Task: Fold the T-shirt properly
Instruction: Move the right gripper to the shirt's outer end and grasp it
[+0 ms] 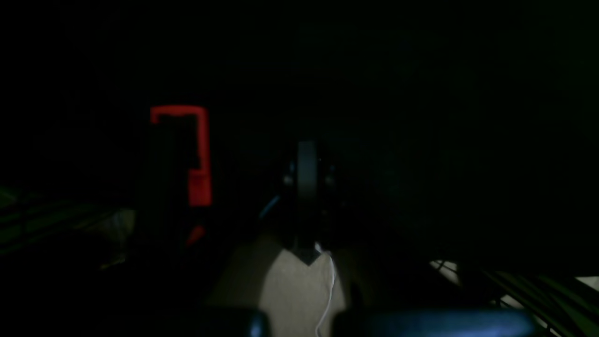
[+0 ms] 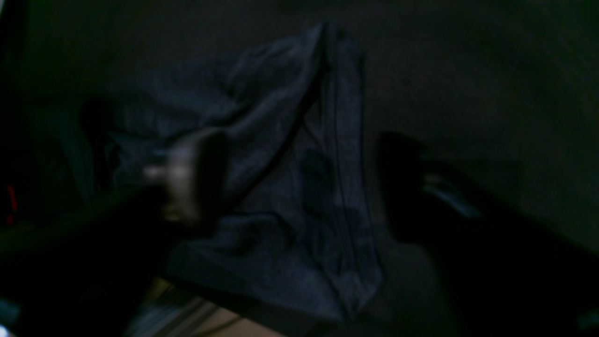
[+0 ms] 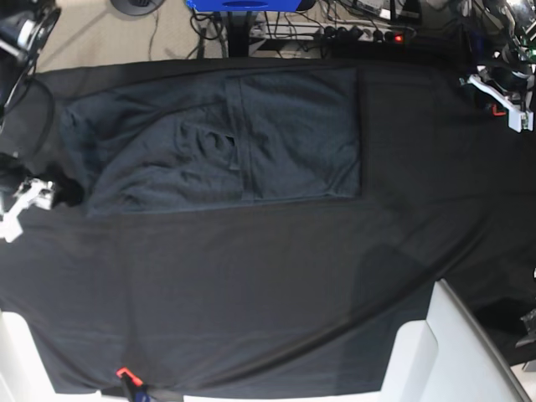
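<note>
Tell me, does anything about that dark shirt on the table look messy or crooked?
Mostly tidy. The dark charcoal-grey knit T-shirt lies as a flat rectangle on the black tablecloth, but its end nearest the right claw is rumpled, with wrinkles and an uneven, slanted edge.

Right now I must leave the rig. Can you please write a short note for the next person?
Right gripper: open, holds nothing, above the T-shirt's edge.
Left gripper: shut, empty, parked at the table's far side, away from the shirt.
T-shirt: lies on the black tablecloth, toward the right arm's side.
Done: part is laid over, a straight fold edge shows.
Left: wrinkles near the right gripper; further folding likely needed.
</note>
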`<state>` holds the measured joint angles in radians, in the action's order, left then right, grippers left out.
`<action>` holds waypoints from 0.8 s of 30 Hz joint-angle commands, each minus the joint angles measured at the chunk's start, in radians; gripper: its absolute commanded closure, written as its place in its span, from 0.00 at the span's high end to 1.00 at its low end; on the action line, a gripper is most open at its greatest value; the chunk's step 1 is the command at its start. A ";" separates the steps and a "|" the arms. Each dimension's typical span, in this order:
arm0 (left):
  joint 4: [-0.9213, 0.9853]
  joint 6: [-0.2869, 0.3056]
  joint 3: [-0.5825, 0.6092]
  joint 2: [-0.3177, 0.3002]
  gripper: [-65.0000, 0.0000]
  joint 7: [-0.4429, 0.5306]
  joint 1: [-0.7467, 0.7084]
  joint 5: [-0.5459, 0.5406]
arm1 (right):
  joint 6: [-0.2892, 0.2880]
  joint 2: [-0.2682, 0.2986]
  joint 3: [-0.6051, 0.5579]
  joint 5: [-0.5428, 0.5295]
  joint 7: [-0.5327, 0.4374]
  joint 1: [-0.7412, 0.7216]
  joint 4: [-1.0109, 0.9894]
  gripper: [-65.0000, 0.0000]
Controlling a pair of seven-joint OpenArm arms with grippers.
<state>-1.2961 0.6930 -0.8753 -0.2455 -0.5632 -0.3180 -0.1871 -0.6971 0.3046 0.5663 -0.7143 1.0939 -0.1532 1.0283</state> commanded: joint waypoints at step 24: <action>-0.015 0.005 0.001 -0.015 0.00 0.019 0.004 -0.012 | -0.001 -0.051 -0.088 -0.011 0.019 0.114 -0.001 0.91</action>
<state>-1.2957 0.6930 -0.8696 -0.2394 -0.5636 -0.3157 -0.1875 -0.7036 0.2481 0.4808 -0.7506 1.0935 -0.0326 1.0225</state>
